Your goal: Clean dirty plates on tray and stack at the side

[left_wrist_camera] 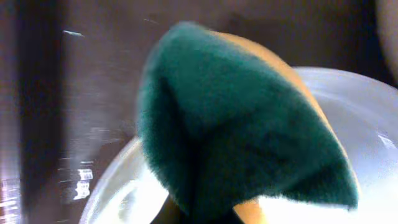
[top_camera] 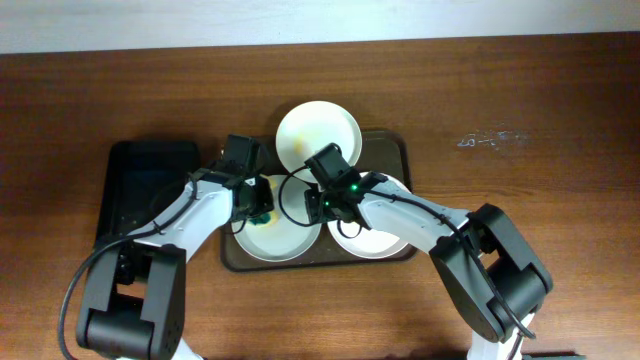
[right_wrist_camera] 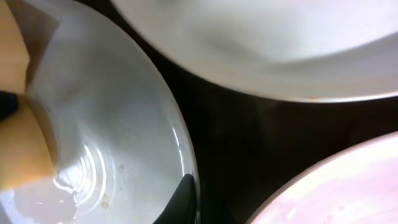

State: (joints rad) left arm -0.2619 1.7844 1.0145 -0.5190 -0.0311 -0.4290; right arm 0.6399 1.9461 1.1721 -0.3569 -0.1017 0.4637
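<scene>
The brown tray (top_camera: 388, 155) holds three white plates. My left gripper (top_camera: 258, 211) is shut on a green-and-yellow sponge (left_wrist_camera: 249, 124) that rests on the front left plate (top_camera: 278, 240); the sponge hides its fingers in the left wrist view. My right gripper (top_camera: 322, 206) grips that plate's right rim, with one black finger (right_wrist_camera: 180, 199) lying on the rim inside the plate (right_wrist_camera: 112, 118). The sponge's yellow side (right_wrist_camera: 18, 155) shows at the right wrist view's left edge. A second plate (top_camera: 318, 135) leans over the tray's back rim. A third plate (top_camera: 368, 240) sits at the front right.
A smaller black tray (top_camera: 150, 190) lies left of the brown tray, under my left arm. Bare wooden table (top_camera: 520, 120) surrounds both trays. The dark tray floor (right_wrist_camera: 230, 143) shows between the plates in the right wrist view.
</scene>
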